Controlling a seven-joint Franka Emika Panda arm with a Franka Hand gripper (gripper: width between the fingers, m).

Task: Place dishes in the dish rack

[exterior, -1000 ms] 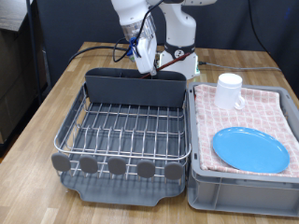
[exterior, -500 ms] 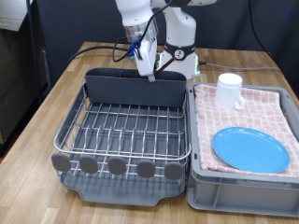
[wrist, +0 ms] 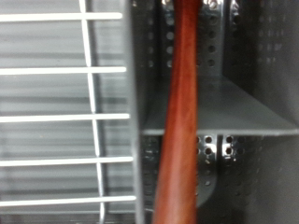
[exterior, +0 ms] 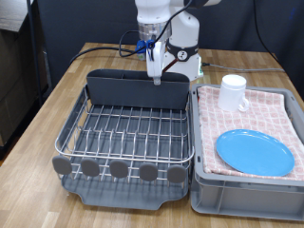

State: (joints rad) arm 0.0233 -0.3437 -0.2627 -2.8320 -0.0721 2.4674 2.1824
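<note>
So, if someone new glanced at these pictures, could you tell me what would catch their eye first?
Probably the gripper poised over the dark utensil bin at the back of the dish rack, with the brown wooden spoon reaching down into the bin. Next, the light-blue plate and the white mug on the pink checked cloth in the grey crate, at the exterior view's right.
</note>
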